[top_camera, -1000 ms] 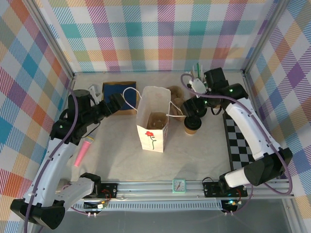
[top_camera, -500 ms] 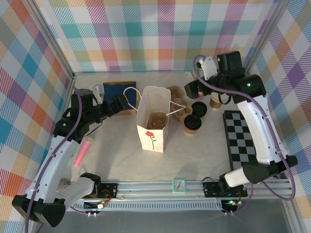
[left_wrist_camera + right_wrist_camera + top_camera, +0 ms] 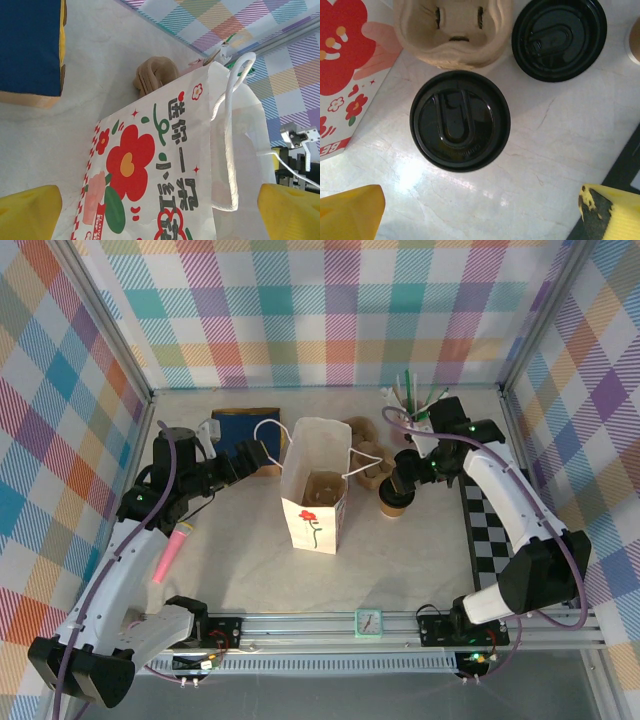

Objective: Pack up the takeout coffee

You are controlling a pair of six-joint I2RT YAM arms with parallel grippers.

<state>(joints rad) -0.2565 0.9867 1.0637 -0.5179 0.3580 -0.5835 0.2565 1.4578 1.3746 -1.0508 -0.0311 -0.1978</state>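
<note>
Evidently you are only starting: coffee (image 3: 460, 120) is sitting unbagged under your gaping right tool (image 3: 480, 215); left tool (image 3: 160, 212) gaping too.

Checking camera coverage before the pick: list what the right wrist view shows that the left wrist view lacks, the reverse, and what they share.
Right wrist, not left wrist: the takeout coffee, its black lid seen from above, and a second black lid beyond it. Left wrist, not right wrist: the blue box and the white cord handle. Shared: the flowered bag, the cardboard cup tray and the pale tabletop.
</note>
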